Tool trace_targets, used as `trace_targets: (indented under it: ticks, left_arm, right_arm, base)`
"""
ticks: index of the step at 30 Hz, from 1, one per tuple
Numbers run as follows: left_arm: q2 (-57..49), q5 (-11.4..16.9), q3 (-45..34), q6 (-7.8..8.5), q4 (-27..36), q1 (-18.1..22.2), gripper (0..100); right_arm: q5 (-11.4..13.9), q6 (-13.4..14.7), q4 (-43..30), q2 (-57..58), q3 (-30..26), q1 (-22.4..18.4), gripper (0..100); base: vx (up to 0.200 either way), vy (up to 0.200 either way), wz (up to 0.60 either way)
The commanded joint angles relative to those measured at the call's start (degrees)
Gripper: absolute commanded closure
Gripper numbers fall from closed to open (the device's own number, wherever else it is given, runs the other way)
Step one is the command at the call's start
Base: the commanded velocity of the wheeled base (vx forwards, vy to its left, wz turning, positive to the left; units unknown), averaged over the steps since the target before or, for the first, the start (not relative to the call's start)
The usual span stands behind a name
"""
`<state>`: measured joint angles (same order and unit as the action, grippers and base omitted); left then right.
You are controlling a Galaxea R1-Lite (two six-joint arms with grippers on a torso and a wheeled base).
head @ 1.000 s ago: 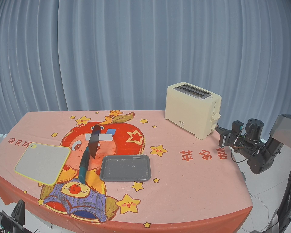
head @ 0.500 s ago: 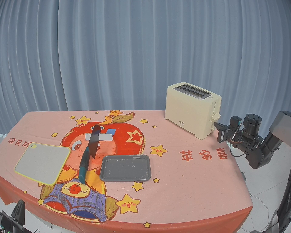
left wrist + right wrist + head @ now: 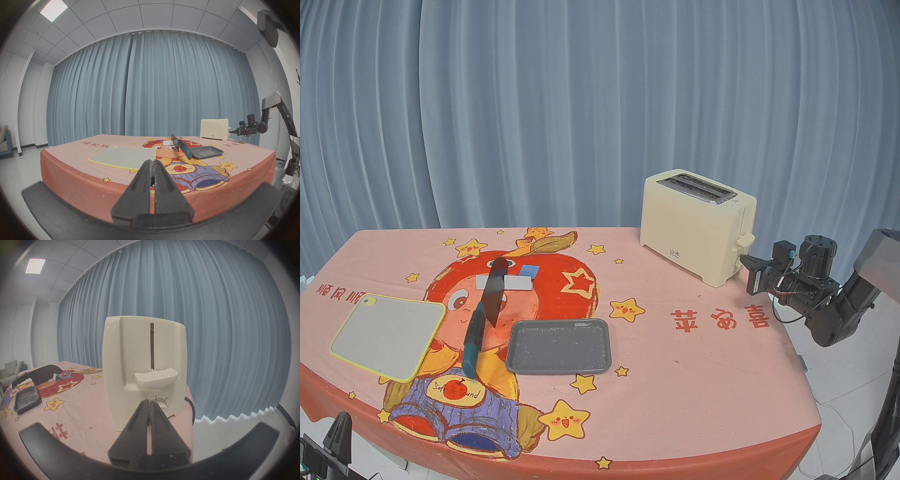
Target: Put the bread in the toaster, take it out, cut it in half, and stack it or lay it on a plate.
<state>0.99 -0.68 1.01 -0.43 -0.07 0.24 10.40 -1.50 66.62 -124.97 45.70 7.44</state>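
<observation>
A cream toaster (image 3: 697,225) stands at the table's back right, and the inside of its slots (image 3: 697,189) is hidden. Its side lever (image 3: 156,377) sits low in its track. My right gripper (image 3: 745,259) is shut, its tips just under that lever (image 3: 745,240) and close to the toaster's end face; the right wrist view has the gripper (image 3: 149,405) in front of the dial. My left gripper (image 3: 153,164) is shut and hovers just off the table's front left edge, above the height of its top. A grey plate-tray (image 3: 559,345) lies at front centre.
A knife (image 3: 485,309) with a teal handle leans on a small white block left of the tray. A yellow-rimmed cutting board (image 3: 387,334) lies at the front left. The patterned pink cloth between tray and toaster is bare. The toaster's cord hangs behind the table's right edge.
My right gripper has moved a little left, closing in under the toaster's lever. Nothing else has shifted.
</observation>
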Motion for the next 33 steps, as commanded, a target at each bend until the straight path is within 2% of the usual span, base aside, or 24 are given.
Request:
trace_targets:
  ticks: [1,33]
  left_arm:
    - [0.07,-0.02,-1.01,-0.01,-0.01,0.02,100]
    - [0.07,-0.02,-1.01,-0.01,-0.01,0.02,100]
  right_arm:
    - [0.06,0.01,0.00,-0.10,0.00,0.03,100]
    - [-0.12,0.09,0.18,-0.89,-1.76,0.21,100]
  base:
    - [0.000,0.000,0.00]
    - [0.000,0.000,0.00]
